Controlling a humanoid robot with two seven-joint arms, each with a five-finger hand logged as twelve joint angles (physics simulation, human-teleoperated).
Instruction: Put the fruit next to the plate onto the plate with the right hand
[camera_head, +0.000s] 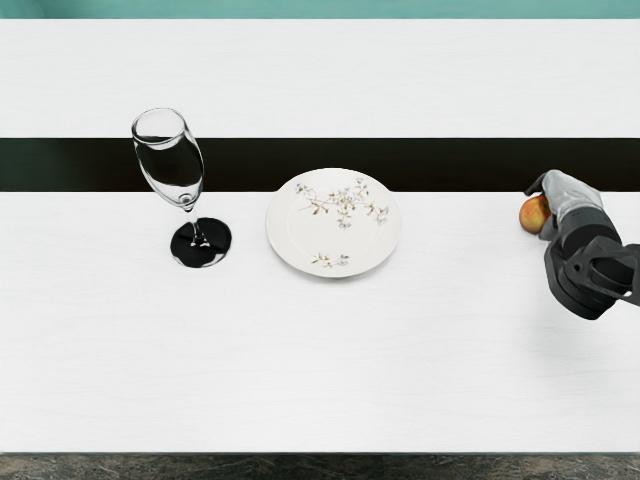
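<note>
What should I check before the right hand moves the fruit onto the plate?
1. Right hand at the fruit: ok, it sits against the fruit's right side.
2. Secure hold on the fruit: cannot tell, the contact is hidden.
3. Plate ready: ok, nothing lies on it.
4. Path to the plate: ok, only bare table lies between them.
5. Wine glass out of the way: ok, it stands left of the plate.
</note>
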